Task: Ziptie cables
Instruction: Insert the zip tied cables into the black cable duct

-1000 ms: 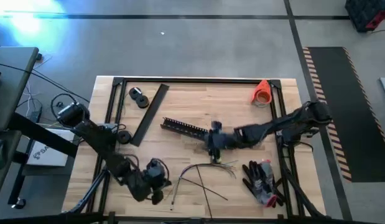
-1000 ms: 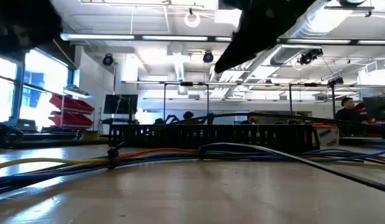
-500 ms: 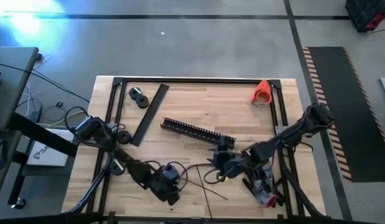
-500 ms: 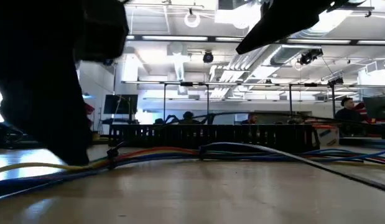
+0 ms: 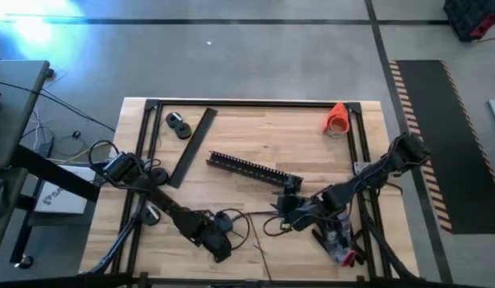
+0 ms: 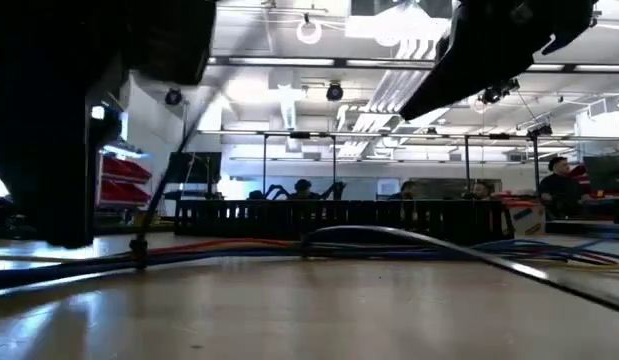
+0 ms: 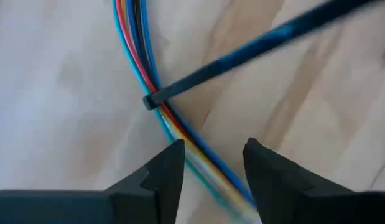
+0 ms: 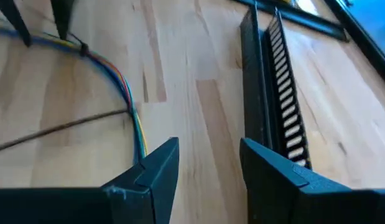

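cables point(image 7: 156, 87) on surface point(image 5: 255, 136), front centre; two ties already cinched on bundle. left gripper point(image 7: 208, 165) jaws open over cables, right gripper point(image 8: 204, 163) jaws open beside them. more ties likely remain.

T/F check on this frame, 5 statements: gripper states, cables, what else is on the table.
1. The left gripper is open over the cables. True.
2. A black zip tie is already around the cables. True.
3. The right gripper is clamped on the perforated strip. False: it is open, with the strip lying beside it.
4. An orange cone lies near the table's far right corner. True.
5. The gloves lie by the left arm. False: they lie near the right arm.
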Robot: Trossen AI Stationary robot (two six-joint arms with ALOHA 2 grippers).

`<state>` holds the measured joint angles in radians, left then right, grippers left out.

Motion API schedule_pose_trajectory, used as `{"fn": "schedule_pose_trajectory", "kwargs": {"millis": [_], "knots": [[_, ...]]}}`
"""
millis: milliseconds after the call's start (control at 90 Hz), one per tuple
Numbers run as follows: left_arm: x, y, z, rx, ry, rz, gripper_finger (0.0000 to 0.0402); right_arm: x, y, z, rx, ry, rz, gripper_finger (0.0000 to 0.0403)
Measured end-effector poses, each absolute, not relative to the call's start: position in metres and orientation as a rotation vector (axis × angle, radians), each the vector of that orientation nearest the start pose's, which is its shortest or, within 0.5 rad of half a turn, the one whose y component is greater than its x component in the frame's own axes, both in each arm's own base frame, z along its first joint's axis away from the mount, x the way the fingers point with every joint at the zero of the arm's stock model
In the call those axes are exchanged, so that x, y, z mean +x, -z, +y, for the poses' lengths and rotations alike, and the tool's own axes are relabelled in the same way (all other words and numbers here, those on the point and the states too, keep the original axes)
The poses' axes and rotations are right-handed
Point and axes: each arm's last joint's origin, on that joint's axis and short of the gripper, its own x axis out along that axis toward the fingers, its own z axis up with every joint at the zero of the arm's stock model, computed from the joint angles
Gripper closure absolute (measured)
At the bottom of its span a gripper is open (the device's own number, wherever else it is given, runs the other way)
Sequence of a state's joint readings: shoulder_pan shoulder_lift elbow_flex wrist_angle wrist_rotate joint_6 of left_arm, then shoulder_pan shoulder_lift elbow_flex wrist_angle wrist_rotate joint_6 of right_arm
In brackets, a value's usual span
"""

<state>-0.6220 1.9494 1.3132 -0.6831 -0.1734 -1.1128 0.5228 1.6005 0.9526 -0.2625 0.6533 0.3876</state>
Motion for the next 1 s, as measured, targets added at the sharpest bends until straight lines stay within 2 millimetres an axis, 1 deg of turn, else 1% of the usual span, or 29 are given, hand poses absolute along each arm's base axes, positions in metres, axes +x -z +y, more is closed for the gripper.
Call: {"fn": "schedule_pose_trajectory", "kwargs": {"millis": [56,144,344,544,689,844,922,1000], "knots": [[0.304,-0.159,-0.211,-0.406,-0.350,1.257,0.0268,0.281,-0.194,0.142,-0.130,0.265,0.712,0.0249],[0.300,-0.152,-0.208,-0.381,-0.373,1.276,0.0271,0.281,-0.192,0.142,-0.123,0.262,0.700,0.0249],[0.302,-0.143,-0.210,-0.458,-0.355,1.218,0.0264,0.282,-0.191,0.143,-0.113,0.249,0.696,0.0249],[0.303,-0.144,-0.210,-0.500,-0.363,1.209,0.0262,0.282,-0.191,0.143,-0.109,0.247,0.696,0.0249],[0.306,-0.143,-0.213,-0.542,-0.332,1.163,0.0262,0.282,-0.191,0.143,-0.111,0.246,0.696,0.0249],[0.300,-0.132,-0.209,-0.569,-0.368,1.193,0.0262,0.282,-0.191,0.143,-0.110,0.246,0.695,0.0249],[0.296,-0.121,-0.208,-0.571,-0.372,1.228,0.0262,0.282,-0.191,0.143,-0.109,0.245,0.696,0.0249],[0.294,-0.118,-0.209,-0.554,-0.367,1.236,0.0262,0.282,-0.191,0.144,-0.091,0.237,0.699,0.0249]]}}
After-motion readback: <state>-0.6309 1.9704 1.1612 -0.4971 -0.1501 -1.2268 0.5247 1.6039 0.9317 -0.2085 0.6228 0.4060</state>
